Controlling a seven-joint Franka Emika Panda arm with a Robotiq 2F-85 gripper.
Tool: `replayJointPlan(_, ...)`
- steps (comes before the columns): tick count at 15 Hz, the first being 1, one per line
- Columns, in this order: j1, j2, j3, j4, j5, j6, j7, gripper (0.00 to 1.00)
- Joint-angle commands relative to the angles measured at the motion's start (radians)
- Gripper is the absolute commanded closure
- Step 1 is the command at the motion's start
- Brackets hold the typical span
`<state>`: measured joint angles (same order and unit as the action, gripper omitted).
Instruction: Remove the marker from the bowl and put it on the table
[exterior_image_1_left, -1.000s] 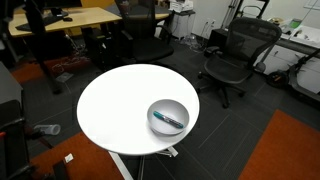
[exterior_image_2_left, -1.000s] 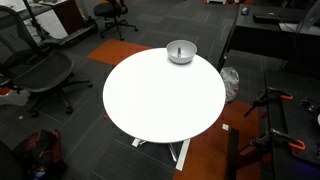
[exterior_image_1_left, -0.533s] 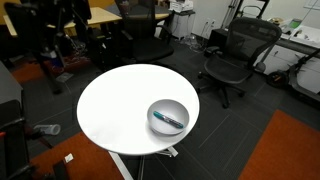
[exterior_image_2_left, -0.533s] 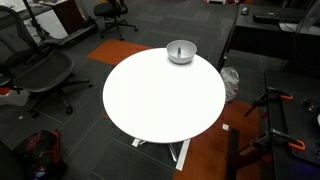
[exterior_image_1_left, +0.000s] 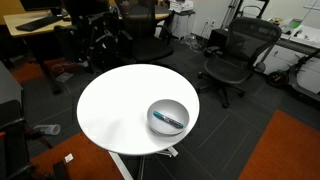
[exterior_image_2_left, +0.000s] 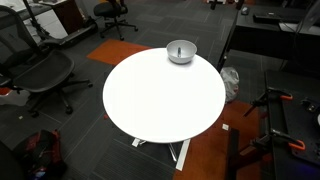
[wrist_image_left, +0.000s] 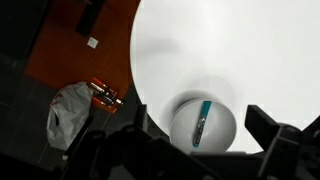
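Note:
The silver-grey bowl (exterior_image_1_left: 168, 117) sits near the edge of the round white table (exterior_image_1_left: 115, 110). It shows in both exterior views (exterior_image_2_left: 181, 50) and in the wrist view (wrist_image_left: 205, 140). The teal-blue marker (exterior_image_1_left: 171, 120) lies slanted inside the bowl, its dark end towards the bottom of the wrist view (wrist_image_left: 202, 121). My gripper (wrist_image_left: 202, 118) is open and empty. It hangs well above the bowl, with the bowl between its two dark fingers. The gripper does not show clearly in either exterior view.
Black office chairs (exterior_image_1_left: 232, 55) (exterior_image_2_left: 35, 70) stand around the table, and wooden desks (exterior_image_1_left: 60, 20) stand at the back. A grey bag (wrist_image_left: 68, 112) and an orange-handled tool (wrist_image_left: 104, 95) lie on the floor beside the table. Orange carpet (exterior_image_1_left: 290, 150) borders the dark floor.
A dark blurred shape by the wooden desks at the back of an exterior view has shifted to the right. The bowl and marker have not moved.

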<state>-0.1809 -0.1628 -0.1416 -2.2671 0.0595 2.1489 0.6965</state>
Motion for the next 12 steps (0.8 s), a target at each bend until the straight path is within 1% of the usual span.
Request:
replayJointPlan(1,-0.011,0.062,0.014,0.012,-0.036,0.062,0.093,0.00)
replayJointPlan(8,0.004,0.197,-0.002,0.045,-0.091,0.173,0.175,0.00)
replayJointPlan(12,0.015,0.278,-0.014,0.082,-0.087,0.212,0.171,0.00)
